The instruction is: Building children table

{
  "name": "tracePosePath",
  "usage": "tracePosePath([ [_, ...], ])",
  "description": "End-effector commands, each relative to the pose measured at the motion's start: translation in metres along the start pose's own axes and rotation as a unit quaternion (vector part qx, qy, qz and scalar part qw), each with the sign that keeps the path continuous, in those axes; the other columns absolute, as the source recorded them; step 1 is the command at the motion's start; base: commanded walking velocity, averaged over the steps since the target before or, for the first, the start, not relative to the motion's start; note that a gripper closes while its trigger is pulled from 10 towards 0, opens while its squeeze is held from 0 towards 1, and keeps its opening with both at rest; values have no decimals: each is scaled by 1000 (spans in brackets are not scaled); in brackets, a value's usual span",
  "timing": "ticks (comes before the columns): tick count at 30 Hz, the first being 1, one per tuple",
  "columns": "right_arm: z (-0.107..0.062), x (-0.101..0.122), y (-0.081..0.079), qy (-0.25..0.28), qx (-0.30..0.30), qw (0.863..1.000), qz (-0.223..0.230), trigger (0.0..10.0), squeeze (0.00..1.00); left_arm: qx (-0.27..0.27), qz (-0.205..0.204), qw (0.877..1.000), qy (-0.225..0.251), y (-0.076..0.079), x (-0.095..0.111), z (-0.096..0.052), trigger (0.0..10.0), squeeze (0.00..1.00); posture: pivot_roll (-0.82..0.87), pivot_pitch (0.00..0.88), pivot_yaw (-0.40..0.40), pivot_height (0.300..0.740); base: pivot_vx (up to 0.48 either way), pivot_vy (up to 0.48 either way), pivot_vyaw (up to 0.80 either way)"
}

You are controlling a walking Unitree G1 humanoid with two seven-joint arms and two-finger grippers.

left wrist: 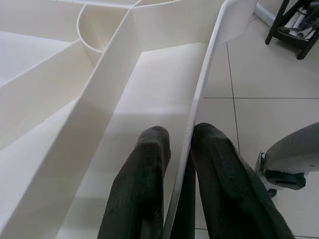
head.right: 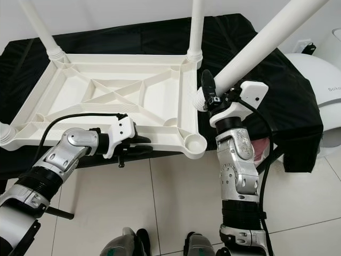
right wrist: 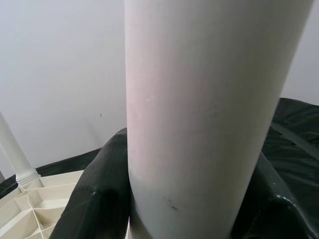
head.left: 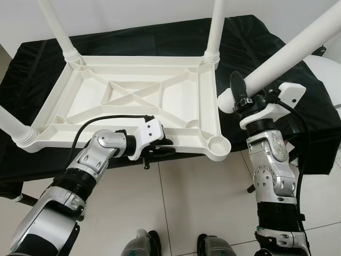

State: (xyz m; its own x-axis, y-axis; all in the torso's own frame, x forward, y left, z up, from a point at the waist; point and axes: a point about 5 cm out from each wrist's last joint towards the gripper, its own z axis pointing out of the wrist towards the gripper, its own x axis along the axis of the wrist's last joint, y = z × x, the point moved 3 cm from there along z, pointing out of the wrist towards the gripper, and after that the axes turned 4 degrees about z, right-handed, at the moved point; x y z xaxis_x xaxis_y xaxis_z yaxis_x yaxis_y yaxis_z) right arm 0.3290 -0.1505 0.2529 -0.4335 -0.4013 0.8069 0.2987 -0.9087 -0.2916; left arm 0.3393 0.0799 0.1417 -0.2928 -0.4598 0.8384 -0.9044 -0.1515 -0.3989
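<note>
A white plastic table top lies upside down on a black-covered surface. Legs stand in its far-left, far-right and near-left corners. The near-right socket is empty. My left gripper is shut on the table top's near rim, one finger inside the rim and the other outside. My right gripper is shut on a fourth white leg, held tilted, with its lower end just right of and above the empty socket. In the right wrist view the leg sits between the black fingers.
Black cloth covers the support under the table top. White tiled floor lies in front, with my feet at the bottom edge. A white rounded appliance stands at the right. A dark stand is on the floor.
</note>
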Motion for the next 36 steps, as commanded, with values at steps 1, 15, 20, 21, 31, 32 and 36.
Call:
tracePosePath([
  [1, -2, 2, -2, 7, 1, 1000, 4, 10000, 0, -5, -11, 1000, -14, 4, -9, -2, 8549, 0, -158, 156, 99, 740, 0, 0, 0],
  [15, -2, 1, -4, 5, 6, 1000, 6, 10000, 0, 0, -18, 1000, -17, 1, -13, -7, 0, 0, -159, 146, 97, 740, 0, 0, 0],
  [20, -3, 1, -5, 5, 7, 1000, 6, 10000, 0, 16, -21, 999, -28, -5, -16, -12, 10000, 0, -159, 146, 99, 740, 0, 0, 0],
  [21, -3, 1, -5, 5, 7, 1000, 6, 10000, 0, 16, -21, 999, -28, -5, -16, -12, 10000, 0, -159, 146, 99, 740, 0, 0, 0],
  [31, -2, 2, -6, 8, 5, 1000, 8, 10000, 0, 99, -76, 992, 0, -33, -12, -28, 6471, 0, -153, 154, 102, 740, 0, 0, 0],
  [32, -2, 2, -6, 8, 5, 1000, 8, 10000, 0, 99, -76, 992, 0, -33, -12, -28, 6471, 0, -153, 154, 102, 740, 0, 0, 0],
  [36, -2, 2, -5, 9, 3, 1000, 8, 10000, 0, 118, -90, 989, 6, -38, -12, -31, 7725, 0, -153, 157, 104, 740, 0, 0, 0],
])
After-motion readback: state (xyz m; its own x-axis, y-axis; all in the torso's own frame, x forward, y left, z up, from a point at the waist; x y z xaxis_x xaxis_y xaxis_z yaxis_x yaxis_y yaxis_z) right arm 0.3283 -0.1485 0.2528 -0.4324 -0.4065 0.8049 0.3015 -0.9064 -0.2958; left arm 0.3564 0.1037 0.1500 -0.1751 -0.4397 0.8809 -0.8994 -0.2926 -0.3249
